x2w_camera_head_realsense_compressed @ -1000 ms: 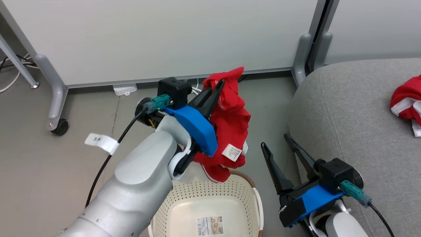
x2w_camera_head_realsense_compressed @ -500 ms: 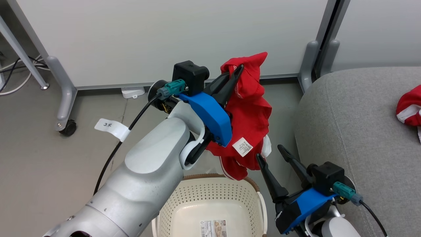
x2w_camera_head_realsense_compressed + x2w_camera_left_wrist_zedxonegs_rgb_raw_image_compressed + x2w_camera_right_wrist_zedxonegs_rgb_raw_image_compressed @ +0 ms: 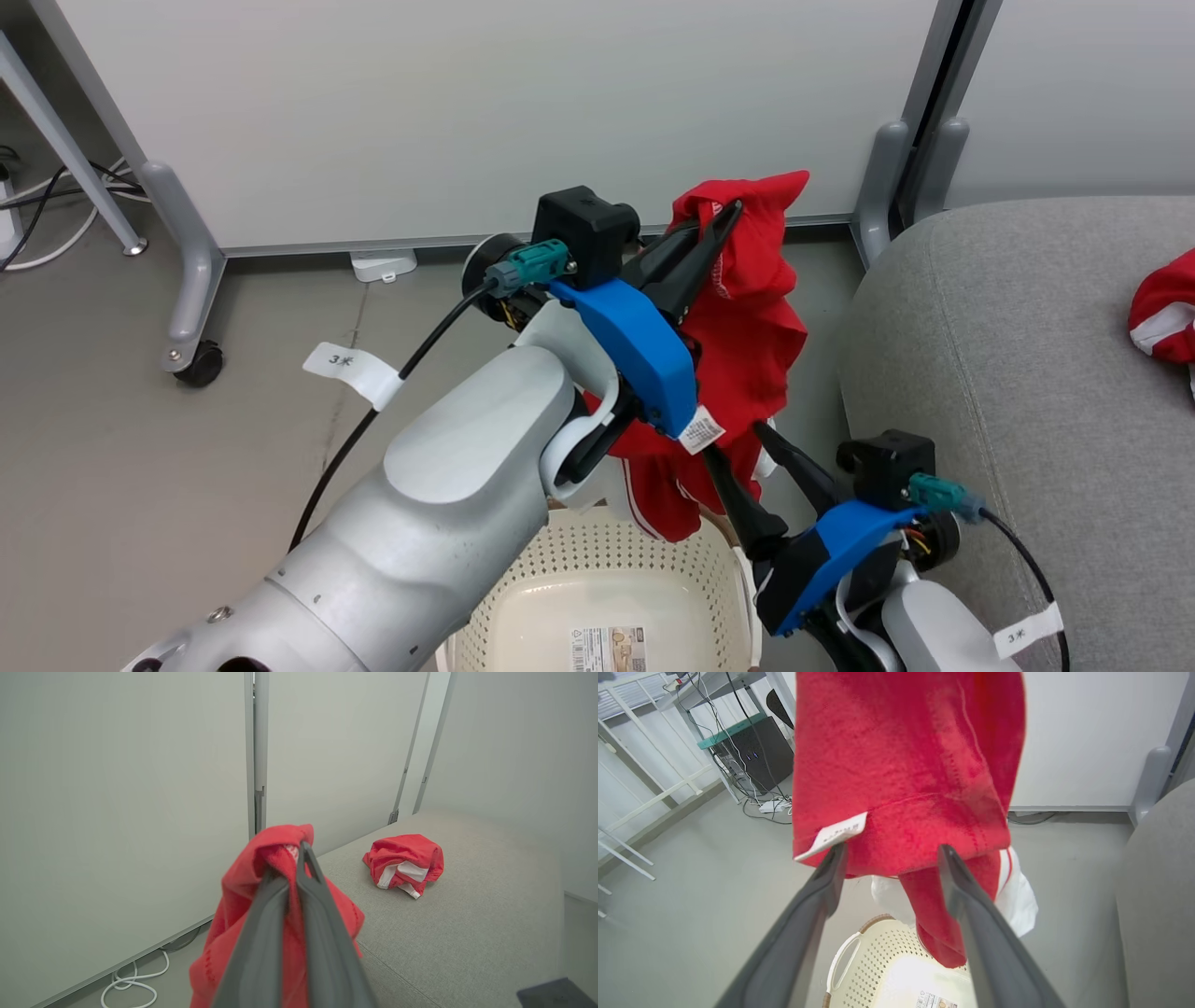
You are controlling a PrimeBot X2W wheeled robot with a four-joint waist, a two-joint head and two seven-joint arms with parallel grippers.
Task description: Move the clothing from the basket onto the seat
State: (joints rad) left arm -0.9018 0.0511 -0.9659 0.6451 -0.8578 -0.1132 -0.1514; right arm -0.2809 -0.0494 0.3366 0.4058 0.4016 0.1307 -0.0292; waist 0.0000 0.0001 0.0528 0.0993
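We've got our left fingers (image 3: pixel 695 257) pinched on one red garment (image 3: pixel 756 327), hanging above the basket (image 3: pixel 607 560) beside the sofa (image 3: pixel 1018 373). Our right fingers (image 3: pixel 808 928) are spread wide at its hem, and the other garment (image 3: pixel 404 863) lies on the sofa

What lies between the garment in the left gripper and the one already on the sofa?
Bare grey sofa fabric separates the held garment from the lying garment; the left wrist view shows it.
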